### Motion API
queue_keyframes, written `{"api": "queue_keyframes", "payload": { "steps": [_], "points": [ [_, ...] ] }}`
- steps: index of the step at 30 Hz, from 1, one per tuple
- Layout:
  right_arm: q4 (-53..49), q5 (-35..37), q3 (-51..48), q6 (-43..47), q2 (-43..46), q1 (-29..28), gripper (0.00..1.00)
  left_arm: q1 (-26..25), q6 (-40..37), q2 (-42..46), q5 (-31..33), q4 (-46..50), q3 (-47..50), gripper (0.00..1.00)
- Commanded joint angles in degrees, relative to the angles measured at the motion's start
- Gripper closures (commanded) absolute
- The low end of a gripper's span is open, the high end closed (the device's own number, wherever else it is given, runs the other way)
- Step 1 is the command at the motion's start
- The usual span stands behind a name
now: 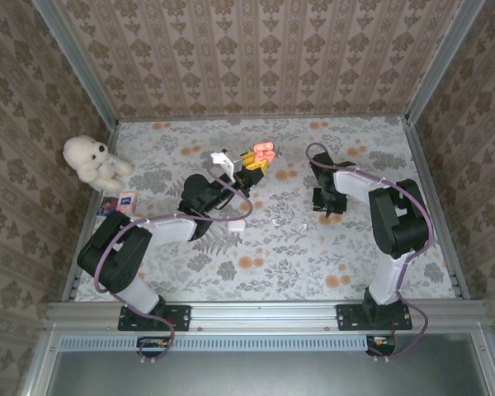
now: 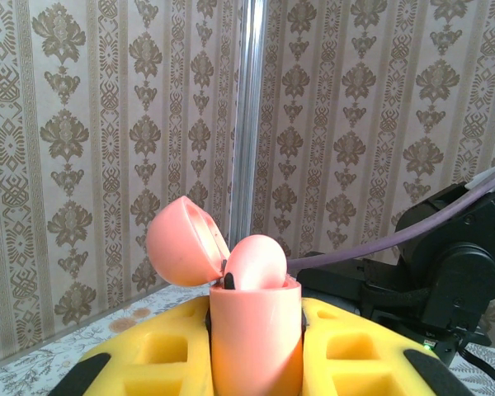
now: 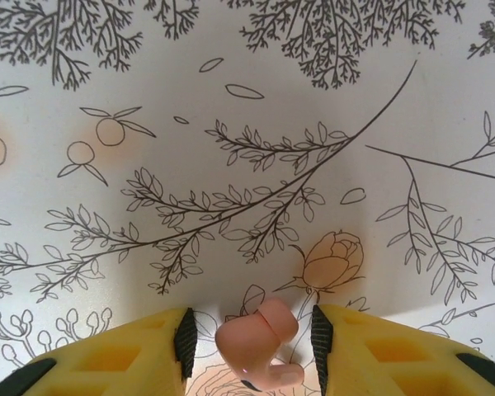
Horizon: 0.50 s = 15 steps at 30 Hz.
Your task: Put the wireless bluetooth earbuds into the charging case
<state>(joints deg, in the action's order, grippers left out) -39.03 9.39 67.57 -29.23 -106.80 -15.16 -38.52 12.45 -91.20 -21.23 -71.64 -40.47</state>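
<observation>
Note the left gripper clamped on the orange-pink charging case, raised off the table, lid swung back, with a rounded pink shape, probably a bud already seated, at the mouth; note the right gripper low over the table, jaws about half apart, straddling an orange-pink earbud with a sliver of gap at each of the pads; judge it bracketed, not yet pinched. Centre the bud between the pads before closing; close gently; expect a sideways squirt from so small and smooth a thing under a skewed squeeze; grip across the rounded body, leaving the narrow end free to lead into the socket. Lift straight up; carry across toward the case on the left; match the bud's tilt to whichever well stands free; lower slowly; release only once bottomed; avoid nudging the open lid on the way in.
</observation>
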Motion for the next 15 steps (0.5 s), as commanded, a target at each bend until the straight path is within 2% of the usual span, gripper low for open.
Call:
{"api": "queue_keyframes", "payload": {
  "steps": [1,7,15],
  "points": [
    [-1.5,0.8,1.4,1.1,-2.1,-0.2,0.56,0.5,1.3,1.3,-1.0,-2.5,0.1,1.00],
    [-1.6,0.9,1.6,1.4,-2.6,-0.2,0.60,0.5,1.4,1.3,-1.1,-2.5,0.1,1.00],
    [-0.7,0.6,0.2,1.2,-0.4,-0.2,0.71,0.5,1.4,1.3,-1.2,-2.5,0.1,1.00]
  ]
}}
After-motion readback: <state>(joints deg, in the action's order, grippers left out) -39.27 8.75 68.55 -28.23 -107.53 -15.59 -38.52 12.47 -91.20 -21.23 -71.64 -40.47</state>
